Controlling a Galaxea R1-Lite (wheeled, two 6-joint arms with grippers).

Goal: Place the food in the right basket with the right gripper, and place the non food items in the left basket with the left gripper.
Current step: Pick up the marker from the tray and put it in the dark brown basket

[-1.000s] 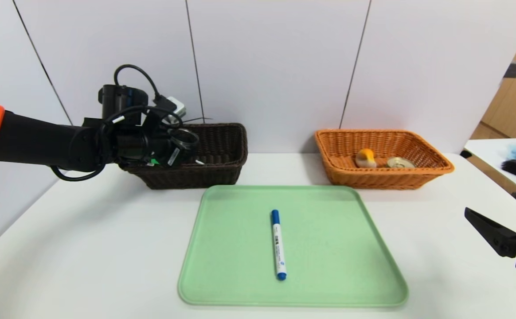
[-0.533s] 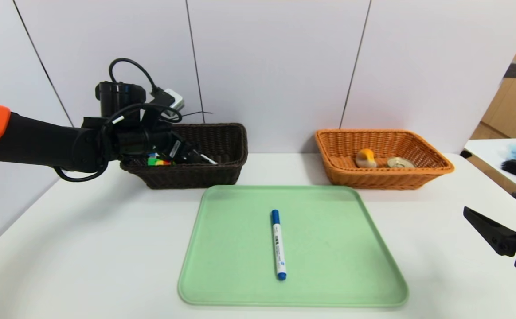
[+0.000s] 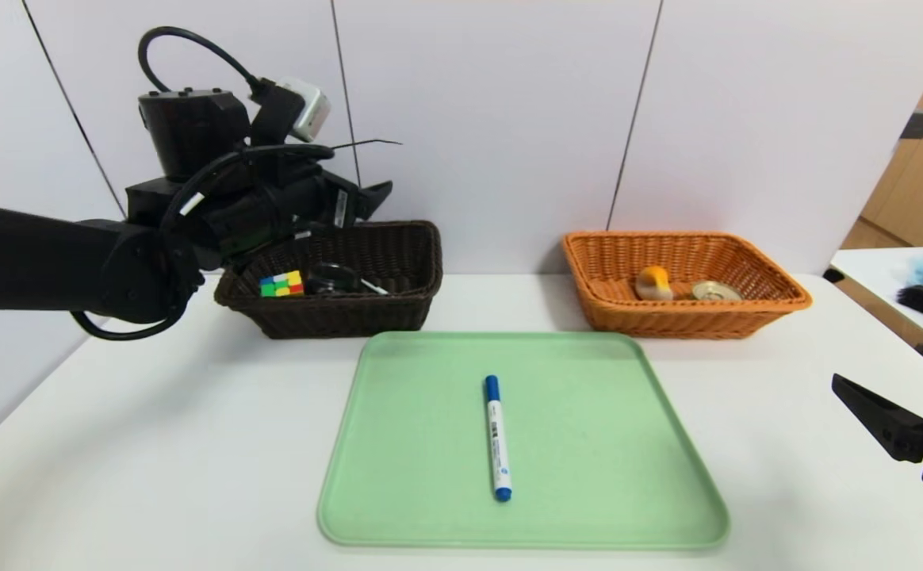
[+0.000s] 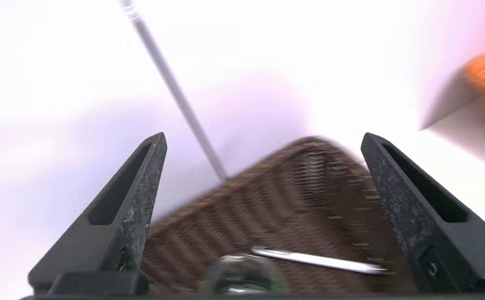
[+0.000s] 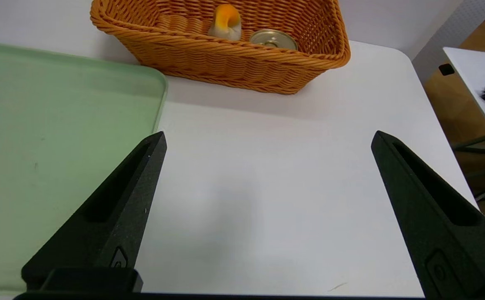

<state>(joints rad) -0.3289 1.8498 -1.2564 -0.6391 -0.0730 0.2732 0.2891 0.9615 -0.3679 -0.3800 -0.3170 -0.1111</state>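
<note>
A: Blue-capped marker (image 3: 497,438) is the only thing on the green tray (image 3: 628,476). It lies near the tray's middle, with its long axis running from the tray's far edge toward the near edge, cap at the far end.

B: And which arm is it for?

A: It's non-food, so the left gripper (image 3: 366,198). That one hangs above the dark basket (image 3: 398,309), beyond the tray's far left corner, jaws spread wide with nothing between them. From there the marker lies nearer the robot and off to its right.

B: Isn't the right gripper (image 3: 866,408) closer?

A: About as near, I'd judge. It hangs well above the surface off the tray's right edge, jaws wide apart and bare too. But its work looks finished: bun (image 3: 653,282) and can (image 3: 716,291) are in the orange basket (image 3: 747,317), beyond the tray's far right corner.

B: What's in the dark one?

A: Cube (image 3: 282,283), glass cup (image 3: 333,277) and pen (image 4: 317,259).

B: So the grasp?

A: The jaws should probably close across the marker's barrel, square to its axis.
</note>
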